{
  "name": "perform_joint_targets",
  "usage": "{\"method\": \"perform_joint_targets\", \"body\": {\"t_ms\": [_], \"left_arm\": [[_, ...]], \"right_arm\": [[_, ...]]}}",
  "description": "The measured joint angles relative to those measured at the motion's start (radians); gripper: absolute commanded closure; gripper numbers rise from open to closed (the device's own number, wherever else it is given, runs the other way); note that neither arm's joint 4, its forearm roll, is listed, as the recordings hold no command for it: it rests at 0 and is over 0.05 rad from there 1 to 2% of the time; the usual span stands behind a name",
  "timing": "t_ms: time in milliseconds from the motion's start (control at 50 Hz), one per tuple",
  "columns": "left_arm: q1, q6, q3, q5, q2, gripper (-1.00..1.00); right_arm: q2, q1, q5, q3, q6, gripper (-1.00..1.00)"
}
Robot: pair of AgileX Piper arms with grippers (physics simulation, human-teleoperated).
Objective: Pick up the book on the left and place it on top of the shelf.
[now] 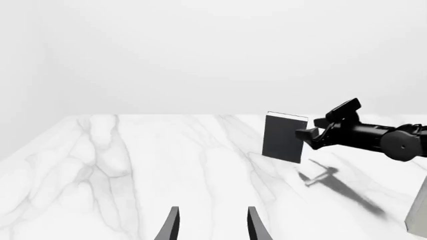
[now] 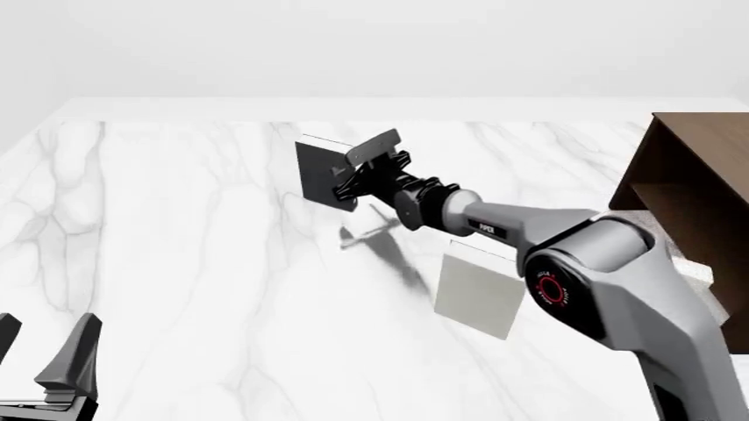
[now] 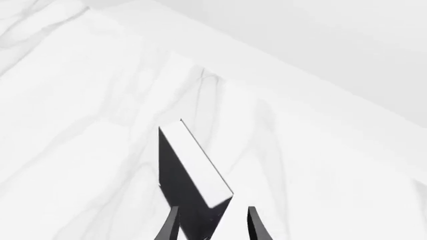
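Note:
The book (image 2: 318, 170) is slim, with a dark cover and white page edges. It stands upright on the marble table, left of centre. My right gripper (image 2: 354, 175) reaches it from the right, and in the right wrist view its open fingers straddle the near corner of the book (image 3: 190, 175). The left wrist view shows the book (image 1: 283, 137) with the right gripper (image 1: 312, 129) at its side. My left gripper (image 1: 212, 227) is open and holds nothing, low at the table's near left corner (image 2: 45, 360). The dark brown shelf (image 2: 690, 171) stands at the far right.
A thicker pale grey book (image 2: 480, 294) stands on the table under the right forearm, between the dark book and the shelf. The same pale book (image 1: 419, 212) shows at the left wrist view's edge. Another pale block (image 2: 699, 274) lies at the shelf's foot.

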Motion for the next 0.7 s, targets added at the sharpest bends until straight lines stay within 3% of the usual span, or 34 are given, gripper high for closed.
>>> {"method": "perform_joint_targets", "body": {"t_ms": [700], "left_arm": [[0.000,0.000,0.000,0.000,0.000,-1.00]], "right_arm": [[0.085,0.007,0.036,-0.107,0.010,-1.00]]}}
